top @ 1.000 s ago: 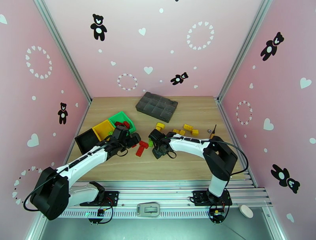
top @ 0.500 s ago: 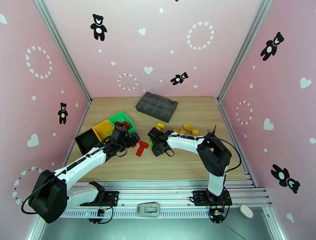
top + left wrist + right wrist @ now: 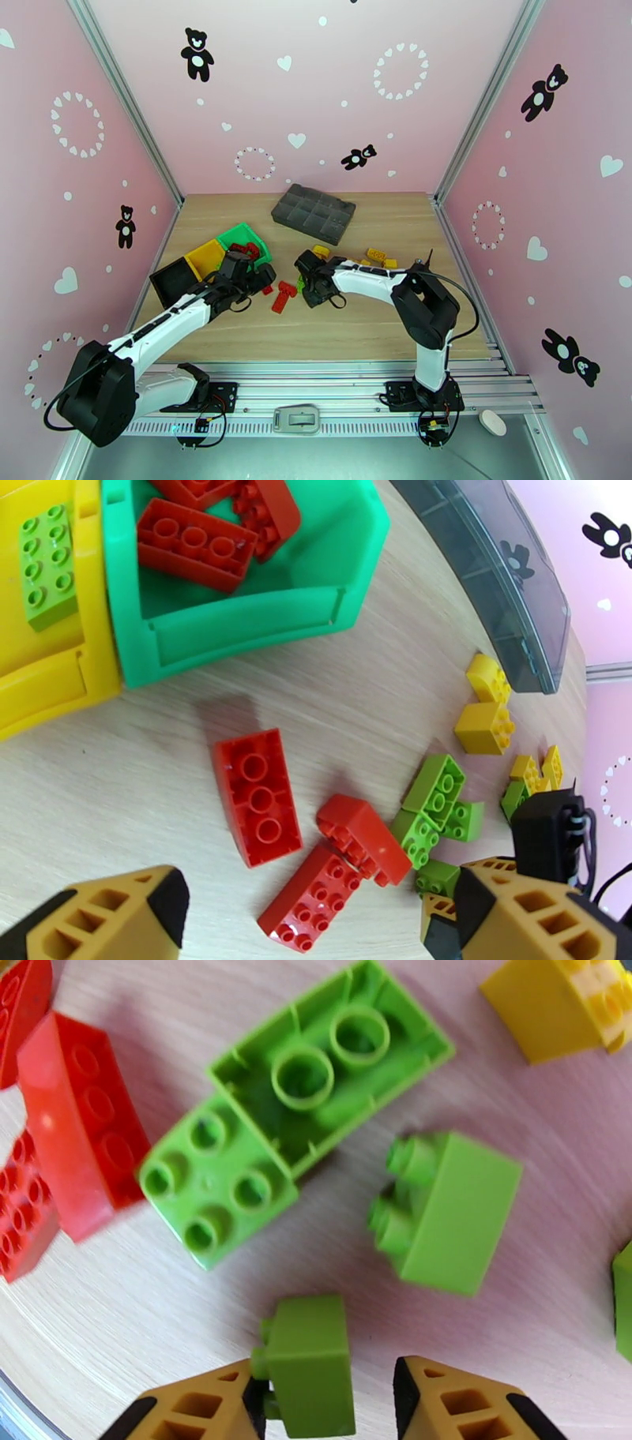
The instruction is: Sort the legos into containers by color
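Presently a small light green brick (image 3: 308, 1363) sits between the spread fingers of the right gripper (image 3: 328, 1386), touching one finger and clear of the other, so it is not clamped. Larger green bricks (image 3: 316, 1094) lie at its 12 o'clock and a red brick (image 3: 79, 1118) at 9. The left gripper (image 3: 316, 898) hangs wide open and empty above loose red bricks (image 3: 257, 796). At its 11 o'clock the green bin (image 3: 237, 630) holds red pieces (image 3: 193, 543), and the yellow bin (image 3: 47, 685) beside it holds a green piece (image 3: 47, 567). From above, the black bin (image 3: 170, 280) sits just beside the yellow at 8 o'clock.
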